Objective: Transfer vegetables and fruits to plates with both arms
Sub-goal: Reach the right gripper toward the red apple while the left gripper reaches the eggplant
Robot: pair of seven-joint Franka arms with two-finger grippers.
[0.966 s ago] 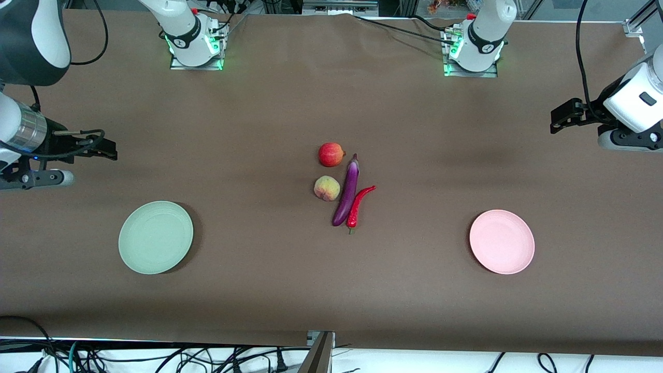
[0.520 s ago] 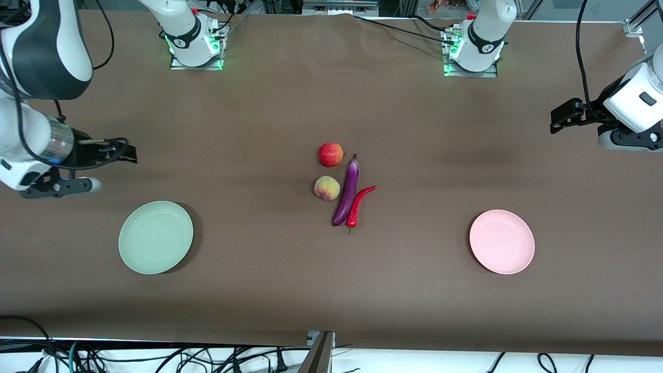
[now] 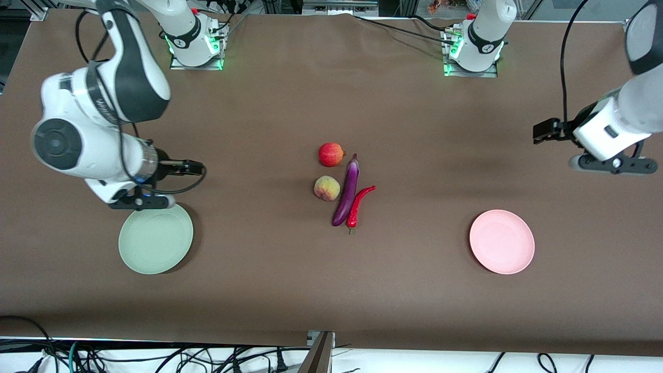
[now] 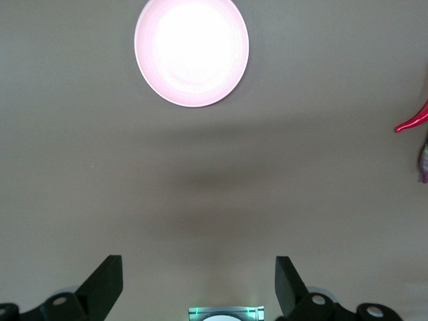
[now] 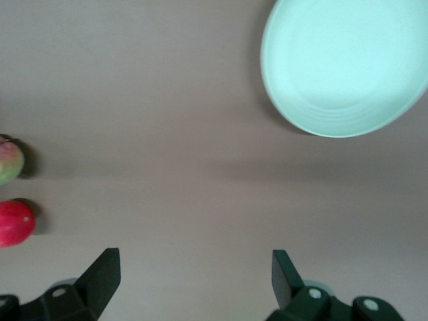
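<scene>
On the matte brown table (image 3: 269, 290), a glossy purple eggplant (image 3: 347, 192) lies between a crooked red chili (image 3: 359, 205) and a fuzzy peach (image 3: 327, 188), a round red fruit (image 3: 331, 154) just farther back. The right gripper (image 3: 196, 167) hangs by the ringed mint plate (image 3: 155, 237), the left gripper (image 3: 541, 130) up over bare table well clear of the smooth pink plate (image 3: 501, 241); both have fingers spread, empty.

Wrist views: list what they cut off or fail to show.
- Left wrist view: eggplant and chili pepper are cut by the frame edge; the fruits fall outside it. The left gripper shows only its open finger ends.
- Right wrist view: peach, red fruit and green plate are cropped by the frame edges; the right gripper, open, shows only its finger ends.
</scene>
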